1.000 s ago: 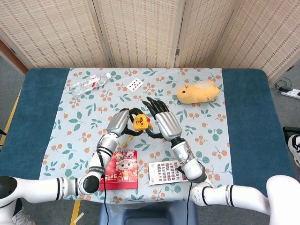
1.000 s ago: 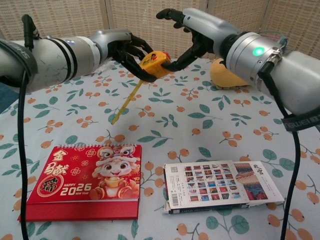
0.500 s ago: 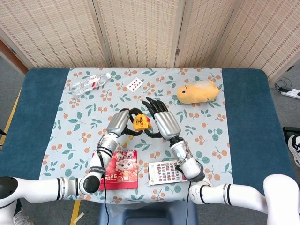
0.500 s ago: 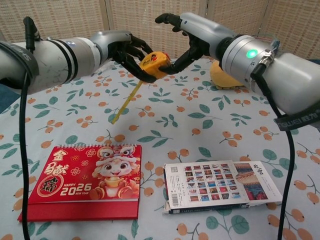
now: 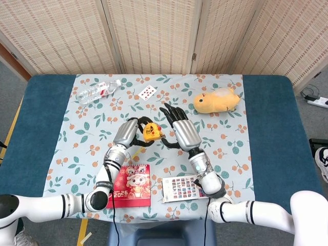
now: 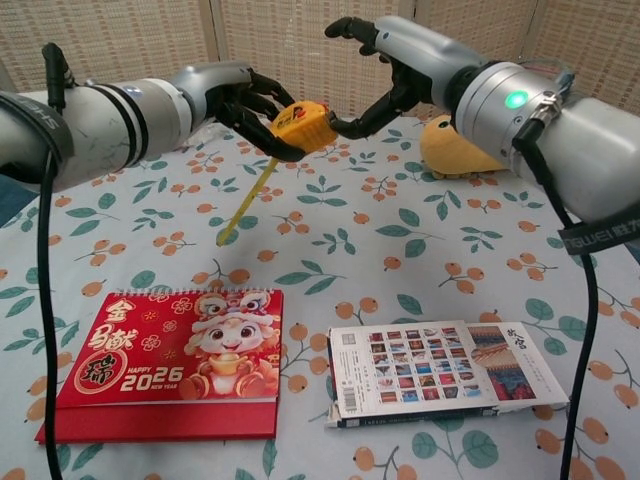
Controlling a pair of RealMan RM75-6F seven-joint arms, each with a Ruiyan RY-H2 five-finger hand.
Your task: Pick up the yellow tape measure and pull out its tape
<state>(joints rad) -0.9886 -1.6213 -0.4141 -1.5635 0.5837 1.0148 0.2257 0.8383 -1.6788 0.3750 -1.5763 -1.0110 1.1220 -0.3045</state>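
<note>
Floral cloth covered the bench (image 5: 266,123), woven screens behind. Left robot hand (image 6: 243,103) gripped the yellow tape measure (image 6: 304,125) above the bench's middle, its tape (image 6: 245,201) hanging slantwise toward the near-left. Right robot hand (image 6: 385,68) had fingers spread, one fingertip at the case's side; contact uncertain. Calendar (image 6: 175,360) and booklet (image 6: 440,368) lay at the near edge, plush toy (image 5: 217,100) toward the far right.

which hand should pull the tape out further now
The right hand: the left hand already grips the yellow tape measure, with its tape hanging below, while the right hand's fingers sit spread beside the case.
</note>
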